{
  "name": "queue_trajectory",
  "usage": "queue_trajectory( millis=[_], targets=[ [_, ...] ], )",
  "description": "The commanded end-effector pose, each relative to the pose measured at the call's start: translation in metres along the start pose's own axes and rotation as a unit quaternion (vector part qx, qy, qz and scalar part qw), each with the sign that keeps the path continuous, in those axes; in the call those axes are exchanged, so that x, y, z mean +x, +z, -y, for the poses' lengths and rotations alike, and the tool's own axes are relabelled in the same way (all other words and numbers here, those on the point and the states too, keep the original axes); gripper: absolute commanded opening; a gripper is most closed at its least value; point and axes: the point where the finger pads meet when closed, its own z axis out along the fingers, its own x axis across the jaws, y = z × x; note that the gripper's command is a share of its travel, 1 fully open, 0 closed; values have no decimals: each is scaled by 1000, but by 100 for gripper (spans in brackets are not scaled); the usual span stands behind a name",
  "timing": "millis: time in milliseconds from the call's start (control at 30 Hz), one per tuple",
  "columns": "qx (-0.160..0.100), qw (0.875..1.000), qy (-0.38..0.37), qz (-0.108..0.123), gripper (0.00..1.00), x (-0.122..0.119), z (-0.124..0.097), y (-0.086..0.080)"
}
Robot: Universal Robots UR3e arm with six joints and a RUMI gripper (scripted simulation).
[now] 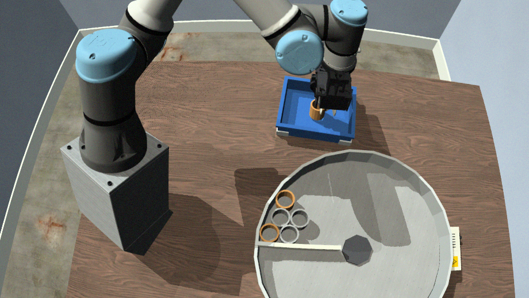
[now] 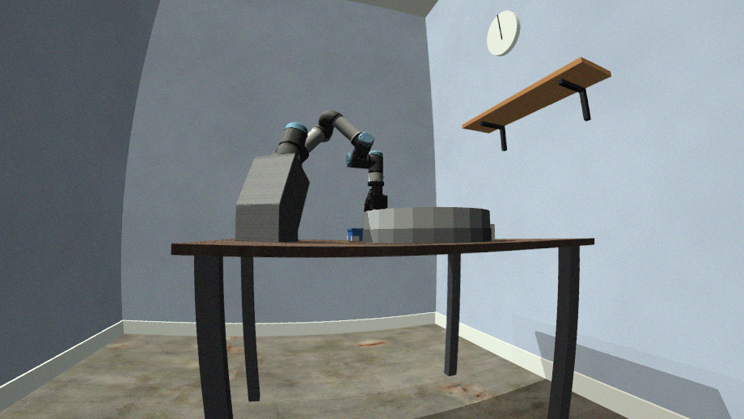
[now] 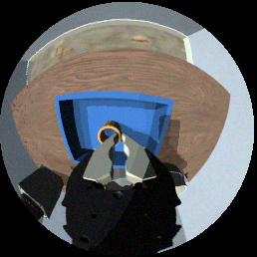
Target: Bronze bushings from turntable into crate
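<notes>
My gripper [image 1: 322, 110] [image 3: 120, 132] is shut on the wall of a bronze bushing [image 1: 316, 113] [image 3: 101, 129], one finger inside the ring and one outside. The bushing is upright inside the outline of the blue crate [image 1: 314, 133] [image 2: 353, 231] [image 3: 115, 95]; whether its base touches the crate floor is unclear. On the grey turntable [image 1: 421, 214] [image 2: 426, 221], one bronze bushing [image 1: 276, 199] is by the left rim and another bronze bushing [image 1: 269, 224] is by the divider. Three steel bushings stand beside them: one steel bushing [image 1: 272, 217], a second [image 1: 307, 218] and a third [image 1: 297, 234].
The turntable has a raised rim, a pale divider bar [image 1: 307, 246] and a dark central hub [image 1: 357, 249]. The crate stands just behind the turntable. The arm's metal pedestal [image 1: 92, 196] [image 2: 255, 221] is at the left.
</notes>
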Motion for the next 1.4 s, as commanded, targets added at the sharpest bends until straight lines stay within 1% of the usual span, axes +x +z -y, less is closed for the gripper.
queue_trajectory(
  millis=[0, 33, 67, 1200, 1367],
  targets=[
    [0, 1000, 0, -1, 0, 1, 0, -1],
    [0, 1000, 0, -1, 0, 1, 0, -1],
    [0, 1000, 0, -1, 6, 1, 0, -1],
    [0, 1000, 0, -1, 6, 1, 0, -1],
    [0, 1000, 0, -1, 6, 1, 0, -3]
  ],
)
